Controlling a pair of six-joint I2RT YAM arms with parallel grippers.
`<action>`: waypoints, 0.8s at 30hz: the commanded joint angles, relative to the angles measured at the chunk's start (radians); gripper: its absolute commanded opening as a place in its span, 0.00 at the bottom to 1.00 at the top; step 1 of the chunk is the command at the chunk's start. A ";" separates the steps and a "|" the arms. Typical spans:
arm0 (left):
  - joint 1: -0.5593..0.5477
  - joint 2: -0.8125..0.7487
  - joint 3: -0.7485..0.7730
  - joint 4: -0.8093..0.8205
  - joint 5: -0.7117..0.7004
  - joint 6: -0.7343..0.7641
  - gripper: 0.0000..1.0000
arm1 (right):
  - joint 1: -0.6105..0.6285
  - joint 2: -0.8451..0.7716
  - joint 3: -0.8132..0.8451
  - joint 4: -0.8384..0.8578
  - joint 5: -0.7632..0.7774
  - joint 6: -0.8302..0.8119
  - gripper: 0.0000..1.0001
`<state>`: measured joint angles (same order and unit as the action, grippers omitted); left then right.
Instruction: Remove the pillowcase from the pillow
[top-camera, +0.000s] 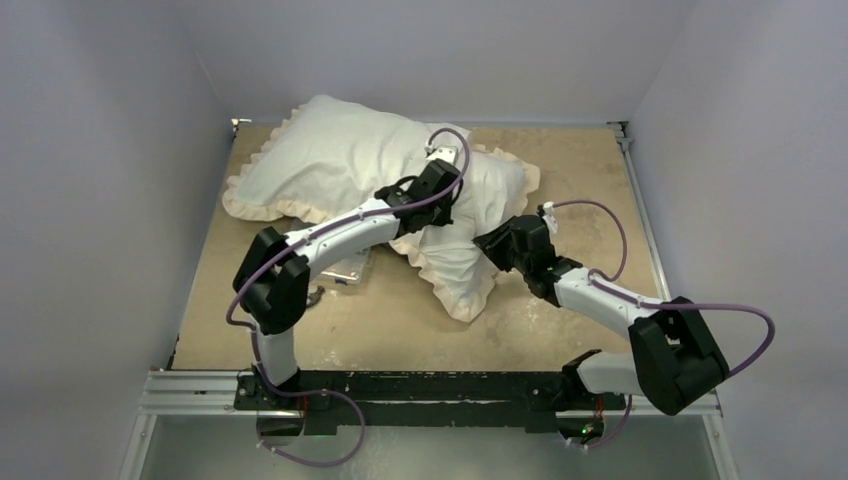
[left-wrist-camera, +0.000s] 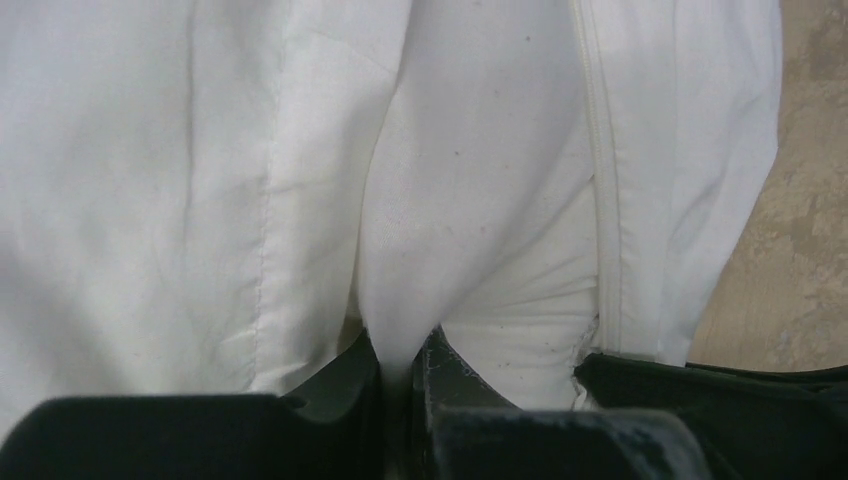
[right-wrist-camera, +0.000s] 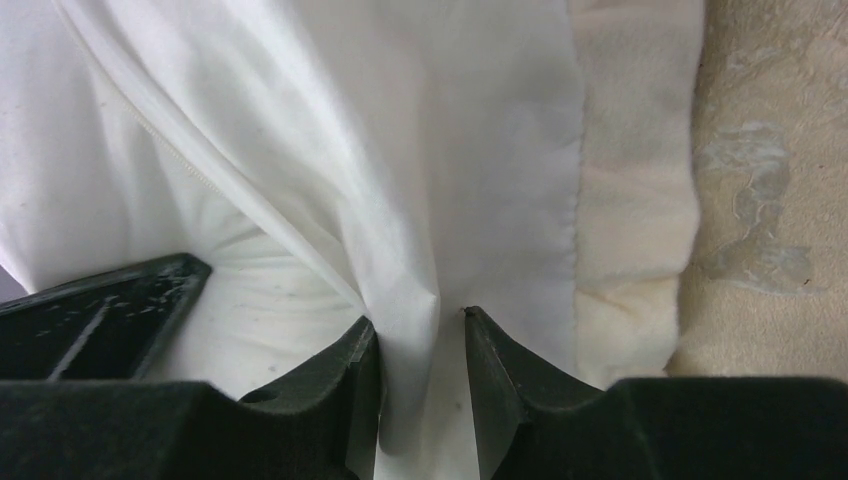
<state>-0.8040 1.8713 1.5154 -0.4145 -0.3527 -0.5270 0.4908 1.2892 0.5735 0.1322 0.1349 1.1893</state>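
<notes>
Pillowcase: your pillowcase (top-camera: 330, 160) lies crumpled on the counter (top-camera: 570, 170), white side up, with its cream frill (right-wrist-camera: 630, 200) running round the edge.
Pillow: the pillow (left-wrist-camera: 520, 340) sits inside the pillowcase. You see it as puckered white cloth in the gap beside the pillowcase's zip (left-wrist-camera: 600, 200).
Left gripper: your left gripper (left-wrist-camera: 403, 352) is on top of the pillowcase, toward its right end. It is pinched tight on a raised fold of smooth white cloth in the zip gap, and that fold looks like the pillow's own skin.
Right gripper: your right gripper (right-wrist-camera: 418, 325) is at the pillowcase's near right edge. It is narrow, partly open around a pleat of the pillowcase's white cloth just inside the frill.
Gripper spacing: both are near the pillowcase's zip opening, left on the far side and right on the near side, apart from each other.
</notes>
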 joint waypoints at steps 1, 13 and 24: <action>0.108 -0.126 -0.024 -0.044 -0.045 0.038 0.00 | 0.003 0.006 0.019 -0.093 0.017 0.015 0.37; 0.286 -0.334 -0.093 0.007 0.119 -0.005 0.00 | 0.002 -0.001 0.011 -0.117 0.035 0.051 0.37; 0.234 -0.281 -0.128 0.123 0.296 -0.039 0.00 | 0.019 -0.101 0.126 -0.020 -0.014 -0.177 0.58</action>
<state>-0.5625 1.5959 1.3678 -0.4122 -0.0372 -0.5583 0.5129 1.2575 0.6327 0.1276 0.1047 1.1416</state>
